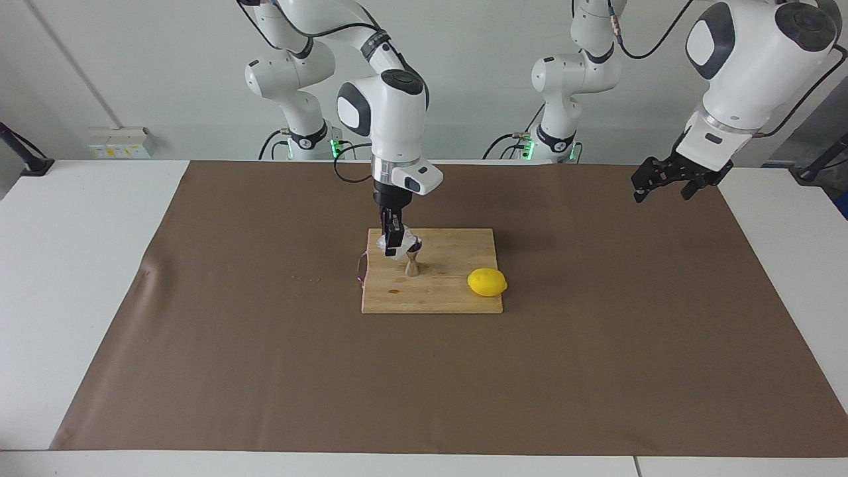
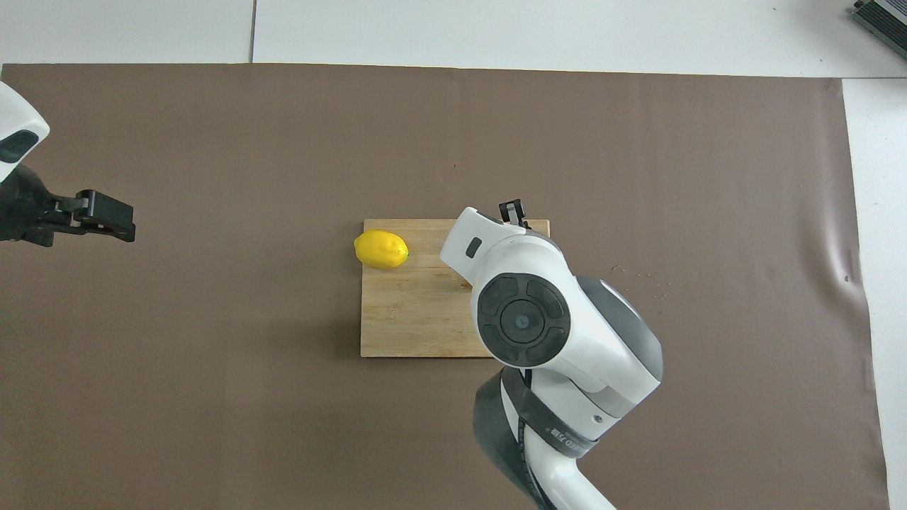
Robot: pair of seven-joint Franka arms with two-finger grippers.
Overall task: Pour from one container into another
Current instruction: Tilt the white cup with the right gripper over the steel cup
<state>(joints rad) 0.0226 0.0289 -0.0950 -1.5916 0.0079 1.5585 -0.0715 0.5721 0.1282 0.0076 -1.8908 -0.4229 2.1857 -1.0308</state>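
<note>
Clear glass [image 1: 401,242], clamped in the right gripper [image 1: 393,246] at frame centre, tilts over the metal jigger [image 1: 413,264] standing on the wooden board [image 1: 457,298]; the left gripper [image 1: 666,179] waits open, upper right.

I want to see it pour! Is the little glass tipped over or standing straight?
Tipped. The right gripper holds the glass tumbler slanted, above the metal jigger standing on the wooden board.
</note>
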